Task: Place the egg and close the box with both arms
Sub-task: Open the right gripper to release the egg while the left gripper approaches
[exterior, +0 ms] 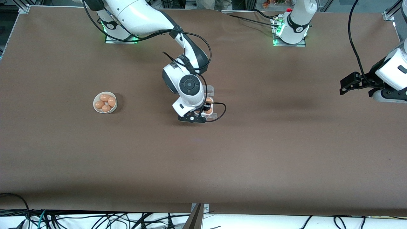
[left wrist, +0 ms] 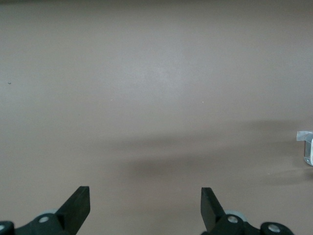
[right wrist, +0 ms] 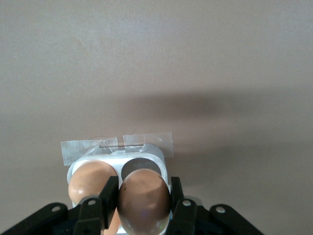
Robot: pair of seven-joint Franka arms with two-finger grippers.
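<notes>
The box [exterior: 210, 105] sits on the brown desk [exterior: 254, 152] near its middle, mostly hidden in the front view by the right arm's wrist, with its clear lid standing open toward the robots' bases. The right end effector [right wrist: 143, 196] hangs directly over the box, grasping a brown egg [right wrist: 144, 196] between its two black fingers [right wrist: 108, 193]; another egg [right wrist: 89, 181] already lies in a cell just beside it, and one dark cell [right wrist: 139, 164] shows empty. Strips of tape [right wrist: 117, 146] hold the box's edge to the desk. A white bowl [exterior: 105, 102] holding four eggs stands toward the right arm's end. The left end effector [left wrist: 145, 203] waits released, fingers spread wide, over bare desk at the left arm's end.
</notes>
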